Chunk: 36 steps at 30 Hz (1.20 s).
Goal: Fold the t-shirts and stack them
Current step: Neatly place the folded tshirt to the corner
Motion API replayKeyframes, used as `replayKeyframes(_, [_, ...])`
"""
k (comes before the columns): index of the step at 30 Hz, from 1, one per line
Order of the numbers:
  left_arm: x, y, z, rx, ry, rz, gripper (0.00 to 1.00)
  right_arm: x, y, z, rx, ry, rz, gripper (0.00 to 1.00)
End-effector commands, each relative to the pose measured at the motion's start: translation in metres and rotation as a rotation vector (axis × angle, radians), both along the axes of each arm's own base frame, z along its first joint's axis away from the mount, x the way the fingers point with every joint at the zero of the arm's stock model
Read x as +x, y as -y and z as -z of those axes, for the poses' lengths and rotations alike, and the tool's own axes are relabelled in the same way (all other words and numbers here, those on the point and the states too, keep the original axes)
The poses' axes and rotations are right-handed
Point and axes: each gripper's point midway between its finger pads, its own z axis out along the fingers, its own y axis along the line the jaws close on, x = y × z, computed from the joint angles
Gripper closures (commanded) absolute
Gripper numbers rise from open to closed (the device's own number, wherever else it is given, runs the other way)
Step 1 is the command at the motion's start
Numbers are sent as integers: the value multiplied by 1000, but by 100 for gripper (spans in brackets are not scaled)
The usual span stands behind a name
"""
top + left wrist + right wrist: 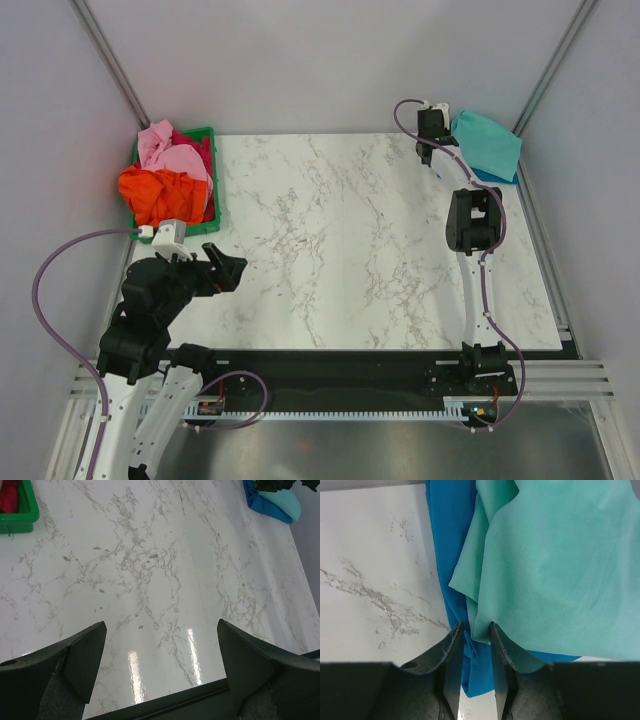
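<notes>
A folded mint-teal t-shirt (488, 140) lies on a bright blue t-shirt (490, 176) at the table's far right corner. My right gripper (436, 140) points down at the stack's near-left corner. In the right wrist view its jaws (476, 626) stand close together, at the mint-teal shirt's (560, 565) corner, with a fold of the blue shirt (445, 545) in the gap. Orange (160, 192), pink (170, 150) and red (200, 150) shirts lie bunched in the green crate (218, 195). My left gripper (228, 268) is open and empty above bare marble (161, 624).
The crate stands at the far left edge of the white marble table (350, 240); its corner shows in the left wrist view (22, 515). Grey walls and metal posts close in the back and sides. A black rail runs along the near edge.
</notes>
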Motion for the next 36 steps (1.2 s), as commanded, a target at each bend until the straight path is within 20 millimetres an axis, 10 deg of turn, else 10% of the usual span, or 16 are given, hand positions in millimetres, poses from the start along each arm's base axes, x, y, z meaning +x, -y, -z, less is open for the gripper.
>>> replayKeyframes(1, [2, 4, -10, -27, 39, 12, 0, 14, -6, -61, 24, 139, -6, 65])
replayKeyframes(11, [2, 3, -10, -27, 41, 9, 0, 17, -2, -57, 11, 151, 16, 76])
replayKeyframes(15, [2, 3, -10, -28, 39, 10, 0, 15, -2, -51, 13, 139, 17, 100])
replayKeyframes(21, [2, 3, -10, -27, 39, 9, 0, 10, -3, -38, 18, 105, 9, 100])
replayKeyframes(36, [4, 3, -10, -27, 40, 7, 0, -19, 1, -102, 10, 159, -3, 100])
